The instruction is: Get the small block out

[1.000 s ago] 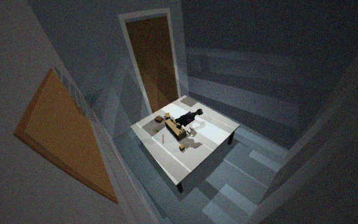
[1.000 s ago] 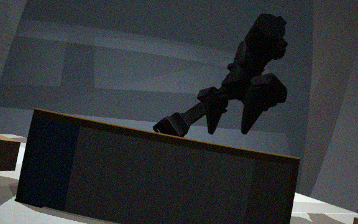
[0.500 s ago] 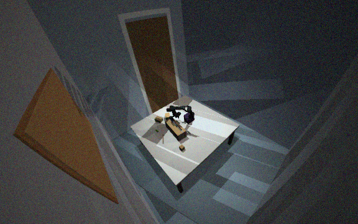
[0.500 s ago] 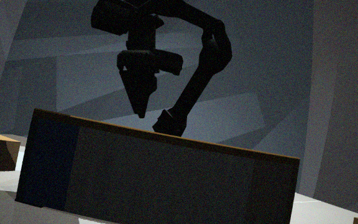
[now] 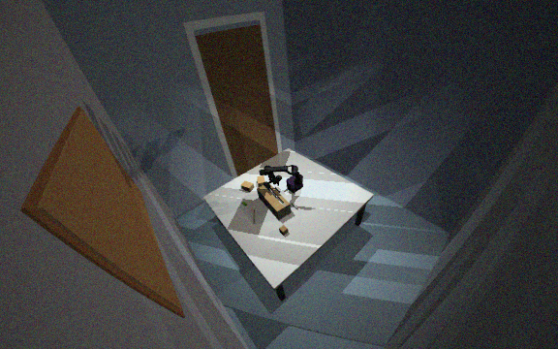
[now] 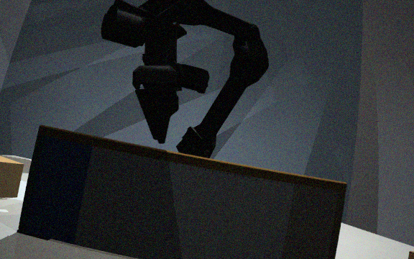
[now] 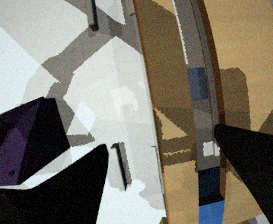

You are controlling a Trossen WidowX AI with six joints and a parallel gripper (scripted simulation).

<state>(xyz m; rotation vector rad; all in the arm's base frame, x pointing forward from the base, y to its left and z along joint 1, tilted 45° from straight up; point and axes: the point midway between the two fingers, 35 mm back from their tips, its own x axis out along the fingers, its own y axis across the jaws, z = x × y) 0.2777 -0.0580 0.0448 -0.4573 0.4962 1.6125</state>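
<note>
The box (image 5: 281, 203) (image 6: 228, 208) (image 7: 169, 67) stands on the table, with a wooden top and a long gap along it. Its wall looks dark in the exterior view, with nothing readable behind it. In the wrist view a small blue square (image 7: 198, 83) and a brighter blue patch (image 7: 211, 212) show in the gap, with a small white patch (image 7: 209, 148) between them. I cannot tell which, if any, is the block. My gripper (image 6: 161, 140) (image 7: 161, 140) is open and empty, pointing down above the box, its fingertips apart over the box's side and the table.
Wooden blocks (image 5: 247, 186) (image 5: 284, 230) (image 6: 3, 178) lie around the box. Another wooden block (image 5: 261, 179) is at its far end. A small green thing (image 5: 244, 204) and a thin stick (image 5: 254, 216) are beside it. A dark purple piece (image 5: 294, 183) (image 7: 29, 145) is at the arm's foot.
</note>
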